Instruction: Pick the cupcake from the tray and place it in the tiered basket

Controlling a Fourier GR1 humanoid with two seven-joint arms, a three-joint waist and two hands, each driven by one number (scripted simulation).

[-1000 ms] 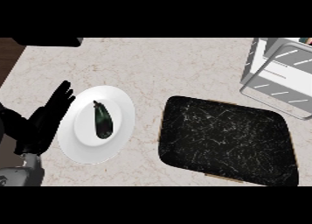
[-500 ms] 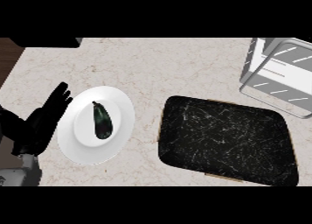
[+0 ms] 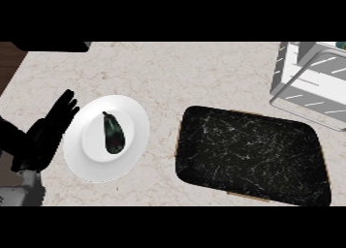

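Head view: no writing or labels can be read anywhere. The left hand (image 3: 45,131) rests open, fingers straight, holding nothing, beside a white plate (image 3: 89,162) bearing a dark eggplant (image 3: 113,135). The black tray (image 3: 250,155) shows no cupcake; the tiered basket (image 3: 315,82) stands at upper right, showing slightly more than before. The right hand is out of view.

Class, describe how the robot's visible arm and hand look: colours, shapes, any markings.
Only the left hand shows, at the view's left edge: black all over, with slim fingers and a bulkier dark palm. Below it, a light grey forearm with a rounded casing enters from the lower edge. No cables or markings are legible.
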